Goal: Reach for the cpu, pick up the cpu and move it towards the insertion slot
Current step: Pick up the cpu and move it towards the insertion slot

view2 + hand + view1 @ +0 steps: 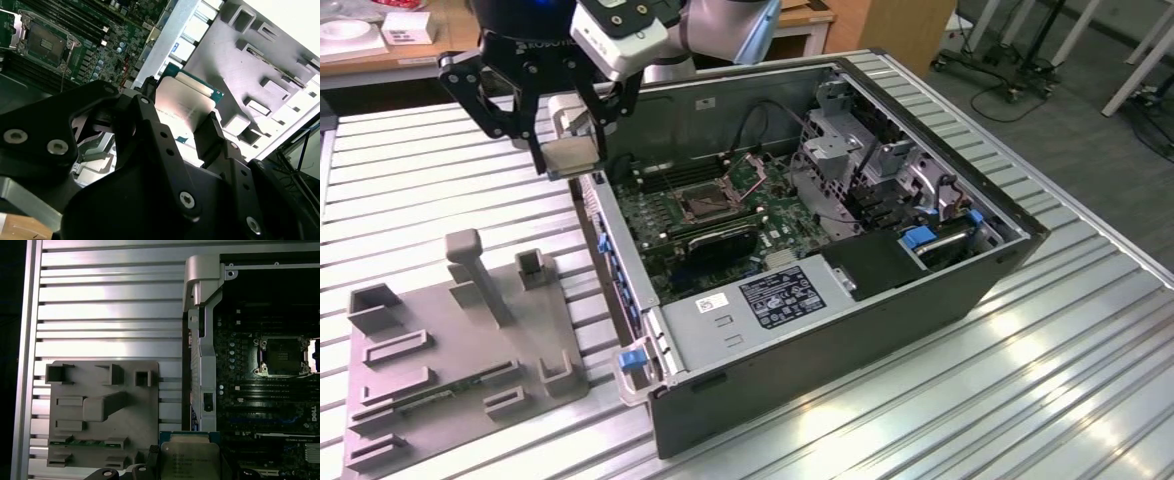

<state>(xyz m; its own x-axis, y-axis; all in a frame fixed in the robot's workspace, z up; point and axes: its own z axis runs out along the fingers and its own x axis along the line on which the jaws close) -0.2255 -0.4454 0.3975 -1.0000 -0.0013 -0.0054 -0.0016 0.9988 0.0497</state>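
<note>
Silvery-white cpu (182, 102) sits clamped between the black fingers (212, 137) of the hand (560, 150), which is closed on it. It is lifted clear of the grey fixture plate (454, 360). In the exterior view the hand hangs above the ribbed metal surface (400, 190), just beside the open case's (854, 330) wall on that view's left, fingers pointing down, chip held flat rather than edge-down.

In the first wrist view the cpu (190, 457) lines up over the case wall edge (200, 365), with the plate (102, 420) to one side and the green motherboard (250, 395) to the other.

The insertion slot (707, 203) lies inside the case, frame open, well apart from the chip; also seen in both wrist views (45, 45) (281, 356).

Room: open air above the slot. Drive cage (847, 150) and cables crowd the side toward the exterior view's right, memory slots (270, 390) run just beside the socket.
</note>
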